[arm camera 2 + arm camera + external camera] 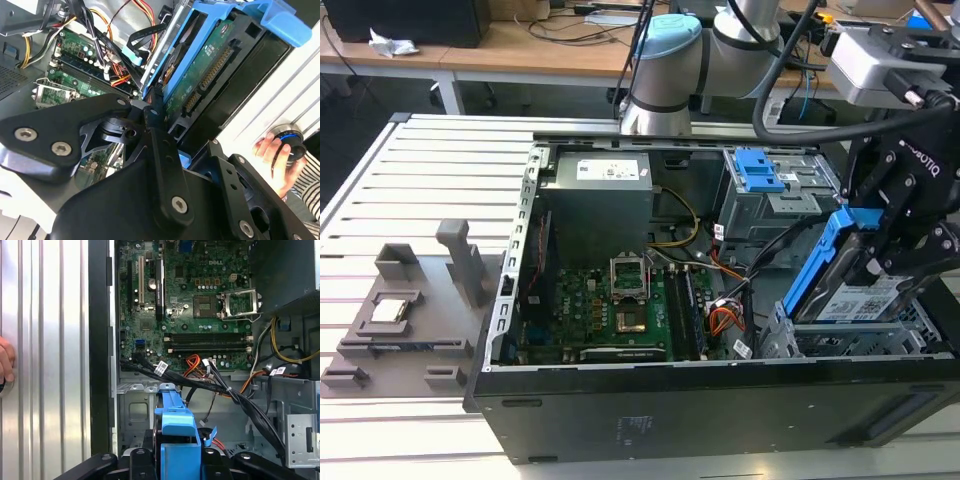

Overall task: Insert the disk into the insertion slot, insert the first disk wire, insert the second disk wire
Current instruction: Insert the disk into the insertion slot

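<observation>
My gripper point(886, 262) is shut on the disk point(865, 295), a silver drive with a white label in a bright blue carrier. The disk hangs tilted, its lower end dipping into the insertion slot point(835, 343), the perforated silver cage at the case's corner on the exterior view's right. In the second wrist view the disk point(202, 82) shows its green underside and blue frame between my black fingers point(162, 150). The first wrist view has the blue carrier point(175, 432) edge-on over the silver cage wall point(134, 407). Black wires point(220, 387) run loose beside the cage.
A taller grey bay with a blue latch point(760, 172) stands behind the cage. The motherboard point(610, 305) and power supply point(595, 200) take up the case's left half in the exterior view. A grey fixture point(395, 310) lies on the slatted table. A person's hand point(275, 155) grips a knob outside the case.
</observation>
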Tool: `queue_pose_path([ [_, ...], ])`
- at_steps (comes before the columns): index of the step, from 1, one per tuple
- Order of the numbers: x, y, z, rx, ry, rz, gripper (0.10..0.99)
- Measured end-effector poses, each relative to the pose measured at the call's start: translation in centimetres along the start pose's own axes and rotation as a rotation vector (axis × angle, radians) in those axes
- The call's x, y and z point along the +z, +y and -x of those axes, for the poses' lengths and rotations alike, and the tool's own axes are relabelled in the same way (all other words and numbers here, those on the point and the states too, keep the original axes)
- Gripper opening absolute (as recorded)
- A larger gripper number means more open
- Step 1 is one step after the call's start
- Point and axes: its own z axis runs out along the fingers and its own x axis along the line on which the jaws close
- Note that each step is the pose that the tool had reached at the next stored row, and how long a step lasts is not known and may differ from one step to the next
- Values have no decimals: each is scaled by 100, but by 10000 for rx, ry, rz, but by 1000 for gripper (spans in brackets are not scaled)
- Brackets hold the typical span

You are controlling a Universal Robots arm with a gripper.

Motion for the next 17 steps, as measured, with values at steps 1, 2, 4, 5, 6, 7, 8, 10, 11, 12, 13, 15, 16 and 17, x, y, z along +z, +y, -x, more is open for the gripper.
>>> queue_pose_path([
  [1, 1, 0, 0, -1, 0, 0, 361],
  [2, 1, 0, 0, 0, 3, 0, 361],
  [4, 5, -1, 0, -1, -1, 0, 439],
  [5, 5, 0, 0, 0, 0, 0, 439],
  [6, 6, -1, 0, -1, 0, -1, 439],
  [7, 7, -1, 0, -1, 1, -1, 439],
  [8, 8, 0, 0, -1, 1, 0, 424],
  [10, 10, 0, 0, 0, 2, 0, 357],
  [11, 12, 0, 0, 0, 2, -1, 235],
  [12, 13, 0, 0, 0, 2, 0, 176],
  [13, 14, -1, 0, 0, 2, 0, 114],
  [15, 16, -1, 0, 0, 3, 0, 106],
  [16, 17, -1, 0, 0, 3, 0, 106],
  [17, 17, -1, 0, 0, 4, 0, 106],
])
